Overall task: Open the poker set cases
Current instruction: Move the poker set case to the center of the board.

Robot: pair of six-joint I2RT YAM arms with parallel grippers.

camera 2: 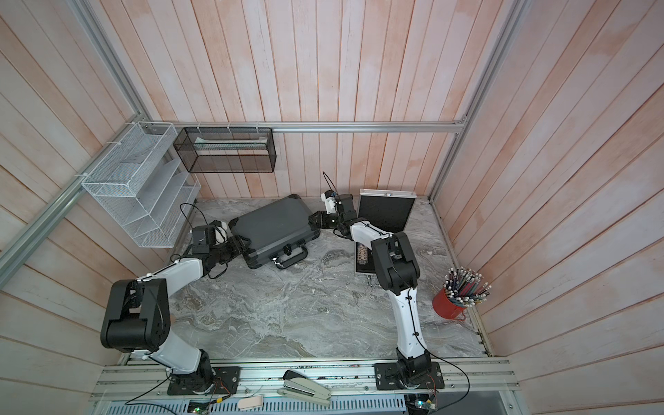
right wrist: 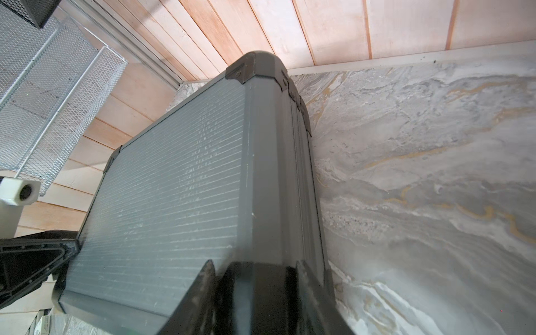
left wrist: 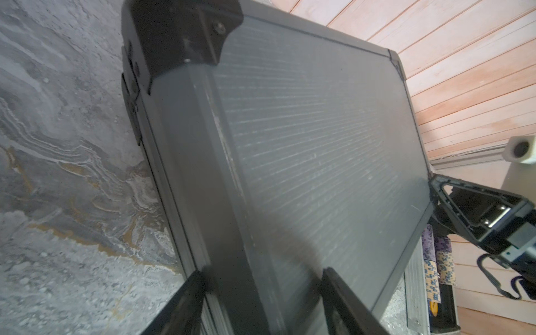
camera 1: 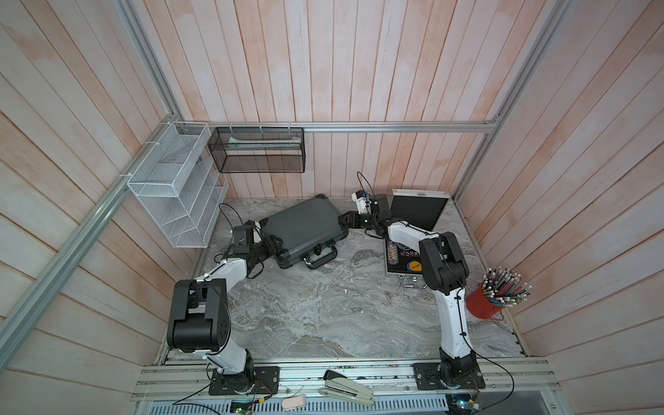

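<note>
Wrist views: my right pincer (right wrist: pixel 255 272) clasps the grey case (right wrist: pixel 174 188) by its right corner; left pincer (left wrist: pixel 264 274) straddles it, hold unclear; I'd pivot flat, slowly.

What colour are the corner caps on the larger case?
Black corner caps; clearest in the left wrist view.

A grey marble-patterned tabletop (camera 1: pixel 323 316) sits inside pale pinkish plank walls (camera 1: pixel 359 72) framed by aluminium rails (camera 1: pixel 395 126). A white wire rack (camera 1: pixel 172 187) hangs on the left wall. Just beside it, on the back wall, hangs a black mesh basket (camera 1: pixel 257 151) holding something pale, possibly papers. Near the table's right edge stands a red cup (camera 1: pixel 481 305) crammed with pencils (camera 1: pixel 505 284). On the front rail lies a grey-and-black stapler (camera 1: pixel 346 390), with a small pinkish object (camera 1: pixel 294 401) beside it.
</note>
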